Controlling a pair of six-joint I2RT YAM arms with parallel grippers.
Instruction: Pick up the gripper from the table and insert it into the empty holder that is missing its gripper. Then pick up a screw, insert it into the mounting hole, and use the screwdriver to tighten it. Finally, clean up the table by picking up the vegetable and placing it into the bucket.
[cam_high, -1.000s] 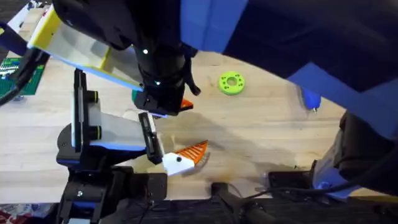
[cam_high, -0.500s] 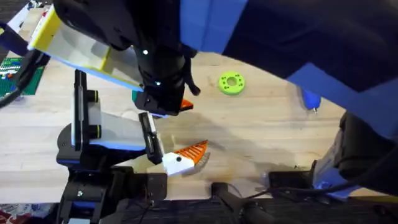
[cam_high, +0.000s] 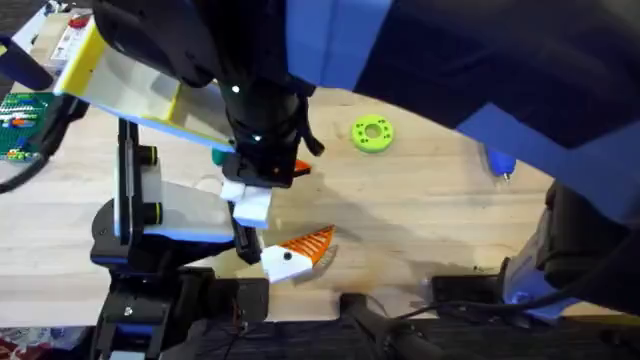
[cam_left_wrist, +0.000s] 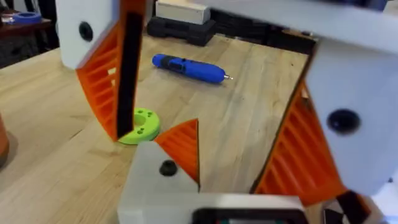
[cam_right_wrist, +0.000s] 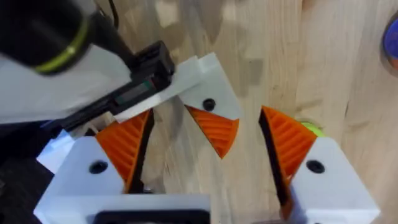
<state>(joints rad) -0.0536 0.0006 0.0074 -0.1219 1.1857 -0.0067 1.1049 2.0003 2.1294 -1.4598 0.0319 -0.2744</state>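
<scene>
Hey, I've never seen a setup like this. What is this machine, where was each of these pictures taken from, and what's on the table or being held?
These are two robot arms at a wooden table. One picture looks down from above. The other two come from a camera on each wrist, and the white-and-orange fingers in them belong to both arms. On the table lie a lime-green ring and a blue screwdriver. At the left is the left arm's white-and-black gripper with an orange ribbed finger at its tip. The right gripper is open, straddling that finger without touching it. The left gripper is open too. The orange wedge on a white block is one of its own fingers, seen between the right gripper's fingers.
</scene>
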